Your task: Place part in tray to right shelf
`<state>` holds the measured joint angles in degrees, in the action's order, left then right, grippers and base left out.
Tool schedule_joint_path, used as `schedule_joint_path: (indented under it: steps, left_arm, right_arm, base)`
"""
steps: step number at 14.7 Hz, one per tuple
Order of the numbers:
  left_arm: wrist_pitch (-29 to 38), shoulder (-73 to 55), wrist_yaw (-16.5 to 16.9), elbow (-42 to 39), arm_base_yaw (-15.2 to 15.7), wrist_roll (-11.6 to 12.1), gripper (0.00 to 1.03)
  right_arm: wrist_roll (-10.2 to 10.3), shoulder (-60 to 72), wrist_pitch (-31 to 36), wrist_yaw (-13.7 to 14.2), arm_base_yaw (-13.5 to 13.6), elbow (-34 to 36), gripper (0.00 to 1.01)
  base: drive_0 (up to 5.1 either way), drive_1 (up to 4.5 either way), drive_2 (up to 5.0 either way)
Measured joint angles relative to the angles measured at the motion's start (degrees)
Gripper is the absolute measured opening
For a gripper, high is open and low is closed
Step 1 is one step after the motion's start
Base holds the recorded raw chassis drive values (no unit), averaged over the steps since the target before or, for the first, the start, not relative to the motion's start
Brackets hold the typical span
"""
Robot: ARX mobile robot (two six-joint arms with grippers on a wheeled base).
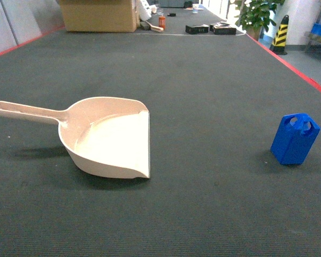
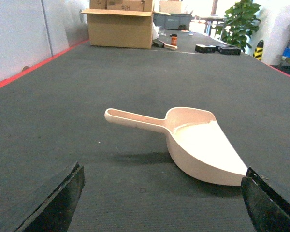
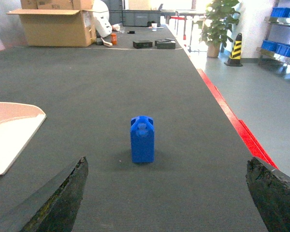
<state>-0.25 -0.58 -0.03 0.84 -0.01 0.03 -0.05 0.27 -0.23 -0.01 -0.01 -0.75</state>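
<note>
The blue part [image 1: 295,139] stood upright on the dark mat [image 1: 214,80], well apart from the cream tray [image 1: 109,140]; both grippers' fingers [image 2: 55,203] [image 3: 58,198] were spread apart, holding nothing.

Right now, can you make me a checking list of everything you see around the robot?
Surface: dark grey carpet-like table top, red edging along both sides.
Job's things: blue block stands upright on the right, alone; white scoop lies on the left, nothing in it, handle pointing left, apart from the block.
Clutter: cardboard box, orange can and black boxes at the far end.
Grippers: left tool open, scoop ahead of it; right tool open, block ahead of it; neither holds anything.
Cables: nothing seen.
Surroundings: potted plant, yellow-black post, rack with blue crates on the right.
</note>
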Motion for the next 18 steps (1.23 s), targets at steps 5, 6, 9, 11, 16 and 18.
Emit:
schedule_joint_path:
  steps: [5, 6, 9, 11, 16, 18]
  left_arm:
    - [0.0, 0.0, 0.0, 0.0, 0.0, -0.02, 0.98]
    - [0.0, 0.0, 0.0, 0.0, 0.0, -0.02, 0.98]
    - [0.0, 0.0, 0.0, 0.0, 0.0, -0.02, 0.98]
    - [0.0, 0.0, 0.0, 0.0, 0.0, -0.02, 0.98]
    - [0.0, 0.0, 0.0, 0.0, 0.0, 0.0, 0.98]
    - [0.0, 0.0, 0.0, 0.0, 0.0, -0.02, 0.98]
  right_arm:
    - [0.0, 0.0, 0.0, 0.0, 0.0, 0.0, 0.98]
    - [0.0, 0.0, 0.0, 0.0, 0.0, 0.0, 0.98]
    - [0.0, 0.0, 0.0, 0.0, 0.0, 0.0, 0.98]
    - [0.0, 0.0, 0.0, 0.0, 0.0, 0.0, 0.98]
    - [0.0, 0.0, 0.0, 0.0, 0.0, 0.0, 0.98]
    - [0.0, 0.0, 0.0, 0.0, 0.0, 0.0, 0.98]
  base:
    - [0.0, 0.0, 0.0]
    - [0.0, 0.0, 0.0]
    - [0.0, 0.0, 0.0]
    - [0.0, 0.0, 0.0]
    - [0.0, 0.0, 0.0]
    - [0.0, 0.0, 0.0]
